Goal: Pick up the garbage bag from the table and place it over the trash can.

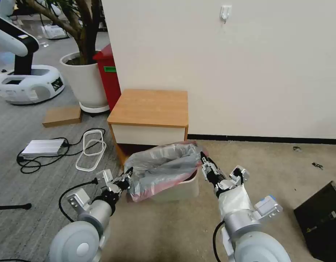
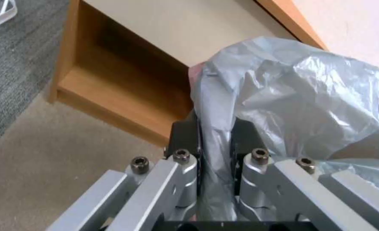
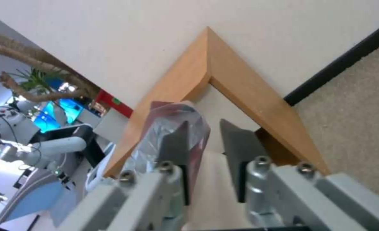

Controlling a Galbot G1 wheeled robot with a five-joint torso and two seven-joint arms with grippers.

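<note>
The garbage bag [image 1: 161,168] is off the tabletop [image 1: 150,107]. It hangs over the trash can [image 1: 179,188], which sits on the floor in front of the small wooden table. The bag is grey and crinkly, with a pinkish-red rim. It covers the top of the can and drops down the can's left side. The can's front right wall shows bare.

The left pincer [image 1: 128,179] is at the left side of the bag. In the left wrist view its two dark fingers [image 2: 184,134] are closed on a fold of the grey plastic [image 2: 283,96], with the table's open shelf [image 2: 112,86] behind.

The right pincer [image 1: 203,160] is at the right end of the bag, up by the rim. In the right wrist view its fingers [image 3: 174,146] stand a little apart. The bag's red edge [image 3: 172,128] lies against one finger, and the other finger does not touch it.

A white plant pot [image 1: 86,82] and a red bin [image 1: 109,74] stand behind the table, by the wall.
</note>
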